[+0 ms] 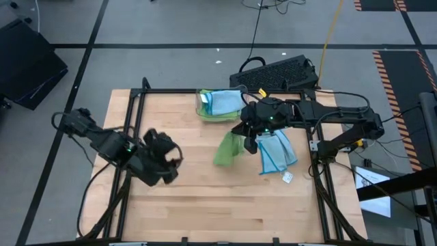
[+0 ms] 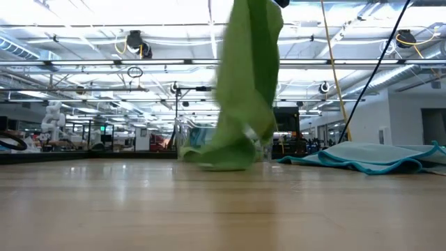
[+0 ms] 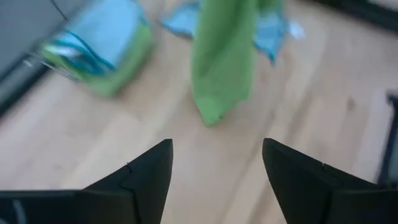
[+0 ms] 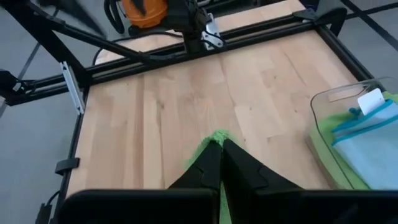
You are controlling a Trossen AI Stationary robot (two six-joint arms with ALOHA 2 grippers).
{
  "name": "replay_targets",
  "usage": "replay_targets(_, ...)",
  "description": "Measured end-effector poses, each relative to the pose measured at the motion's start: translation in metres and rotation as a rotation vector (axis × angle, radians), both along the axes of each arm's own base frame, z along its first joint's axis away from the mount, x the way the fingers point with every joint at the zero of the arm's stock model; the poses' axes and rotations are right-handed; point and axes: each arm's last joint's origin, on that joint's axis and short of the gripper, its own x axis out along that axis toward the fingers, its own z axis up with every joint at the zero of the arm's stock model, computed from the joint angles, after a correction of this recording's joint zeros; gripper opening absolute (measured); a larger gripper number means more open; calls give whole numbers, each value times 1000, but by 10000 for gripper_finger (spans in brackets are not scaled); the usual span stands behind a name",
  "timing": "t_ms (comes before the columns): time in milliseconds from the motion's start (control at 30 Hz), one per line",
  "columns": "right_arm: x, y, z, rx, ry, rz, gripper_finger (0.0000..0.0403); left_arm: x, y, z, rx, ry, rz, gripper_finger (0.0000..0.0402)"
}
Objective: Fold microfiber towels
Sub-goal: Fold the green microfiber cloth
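With the right gripper [image 1: 250,136] pinching the green towel [image 1: 229,149] dangling mid-desk [image 1: 205,198], hold it up so the open, empty left gripper [image 1: 166,158] catches a free corner.

**Workshop hall, bright overhead**

Pale wooden tabletop [image 1: 205,198], black frame rails [image 1: 171,91] along its edges. Grey floor [image 1: 171,27] all around, dark seams crossing it. Orange-and-black hazard striping [image 1: 392,75] on the floor out to one side. A black case [image 1: 276,72] past the far edge. Level view: long ceiling lights [image 2: 104,21], pipes and beams [image 2: 83,64] overhead, cluttered benches far back.
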Motion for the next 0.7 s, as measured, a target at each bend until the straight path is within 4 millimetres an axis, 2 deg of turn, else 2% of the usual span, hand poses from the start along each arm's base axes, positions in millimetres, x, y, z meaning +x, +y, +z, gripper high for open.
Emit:
replay_targets(100, 1, 0, 0, 6, -5, -4, 0, -2, 9, 6, 58, -70, 71, 253)
replay_targets(200, 1, -2, 1, 29, -9, -25, 0, 3, 15, 7, 94, -92, 91, 253)
replay_targets(400, 1, -4, 1, 48, -16, -49, 0, 37, 23, -1, 85, -99, 30, 267)
replay_targets(567, 1, -7, 1, 61, -15, -60, 0, 68, 22, -25, 83, -186, -101, 290)
replay_targets(700, 1, -6, 1, 65, -14, -39, 0, 84, 25, -53, 181, -232, -197, 284)
